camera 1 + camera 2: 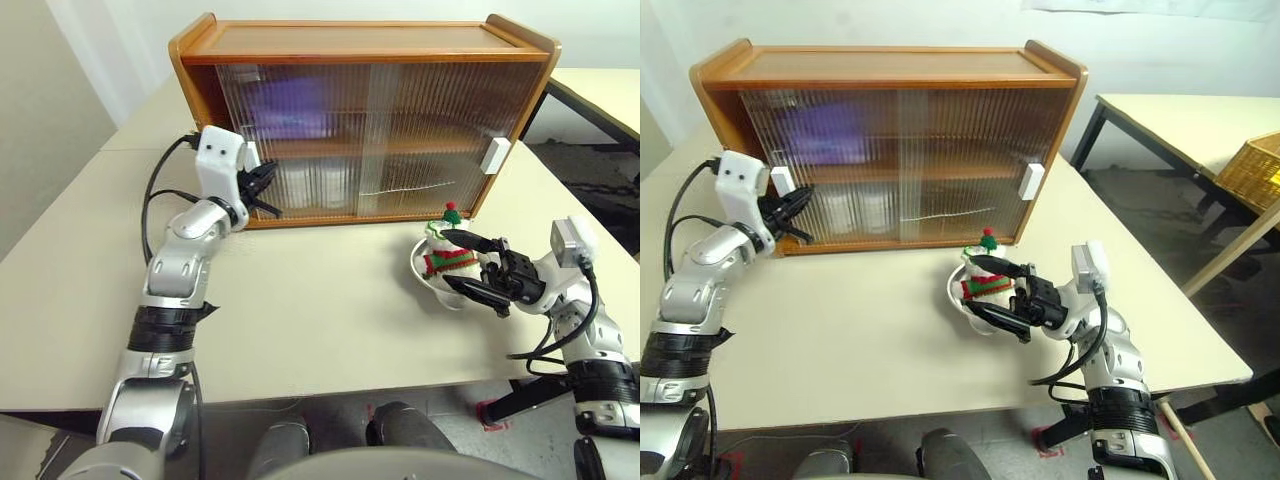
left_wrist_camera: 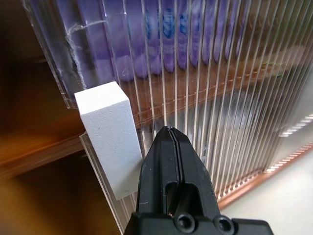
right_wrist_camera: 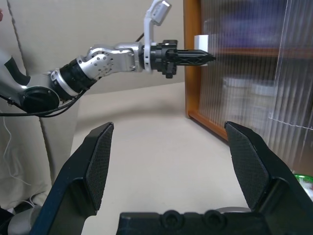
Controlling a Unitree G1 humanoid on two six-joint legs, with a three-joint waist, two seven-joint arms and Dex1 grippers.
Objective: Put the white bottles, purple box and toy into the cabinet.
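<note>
The orange-brown cabinet point(image 1: 360, 40) stands at the back of the table with both ribbed doors across its front. Behind the left door the purple box point(image 1: 290, 105) shows as a blur on the upper shelf, and two white bottles point(image 1: 310, 185) stand below it. My left gripper point(image 1: 268, 190) is shut, its tip at the left door right beside that door's white handle point(image 2: 110, 132). The toy point(image 1: 447, 245), with red hat and scarf, sits in a shallow bowl point(image 1: 425, 272) on the table. My right gripper point(image 1: 447, 260) is open, one finger above the toy and one below, not closed on it.
The right door's white handle point(image 1: 495, 153) is at the cabinet's right end. A second table point(image 1: 1180, 115) and a wicker basket point(image 1: 1255, 170) stand off to the right. The table's near edge runs beneath my arms.
</note>
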